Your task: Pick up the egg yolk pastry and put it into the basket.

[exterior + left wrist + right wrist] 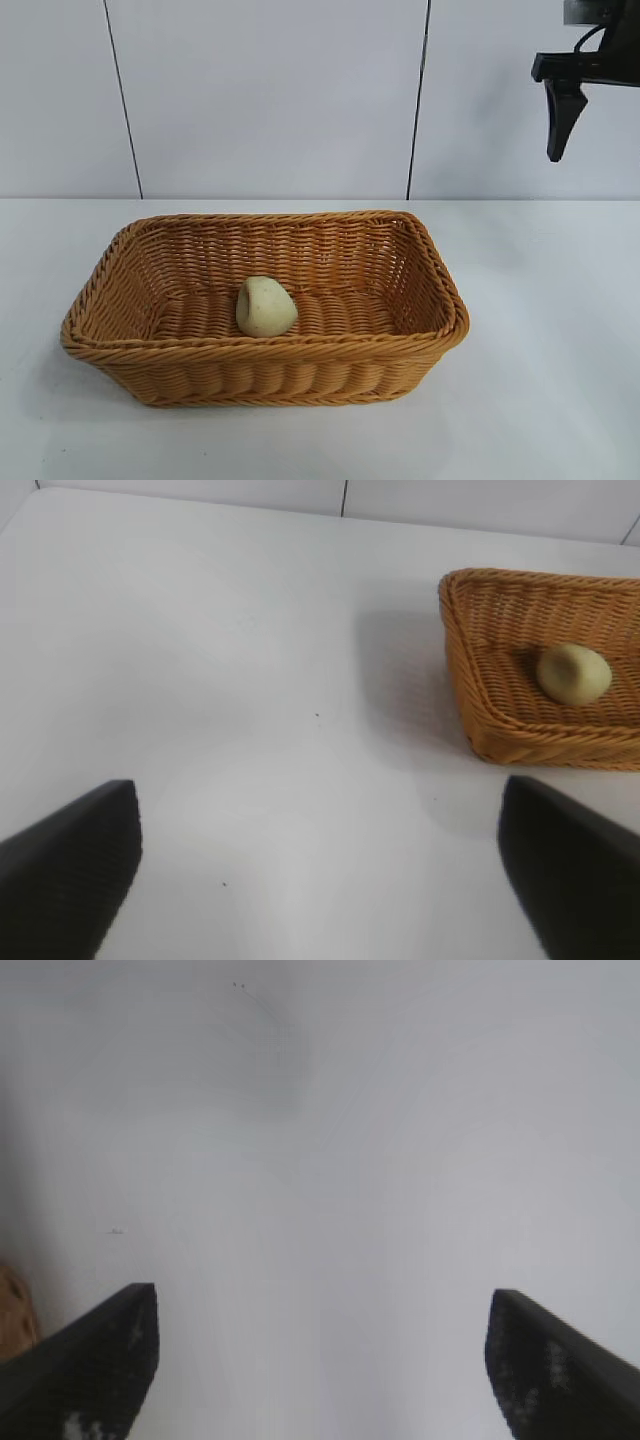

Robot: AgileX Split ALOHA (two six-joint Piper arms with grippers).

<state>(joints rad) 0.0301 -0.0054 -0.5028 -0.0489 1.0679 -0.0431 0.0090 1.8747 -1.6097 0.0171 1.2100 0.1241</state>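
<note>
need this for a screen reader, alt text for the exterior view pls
A pale egg yolk pastry lies inside a golden wicker basket on a white table. The right gripper hangs open and empty high at the upper right, clear of the basket.

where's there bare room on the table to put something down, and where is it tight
Bare table runs on both sides of the basket, widest on the exterior view's right, below the raised, open right gripper. The open left gripper looks over another wide bare stretch. A narrower strip lies in front. Inside the basket, the egg yolk pastry sits mid-floor, with free floor either side.
</note>
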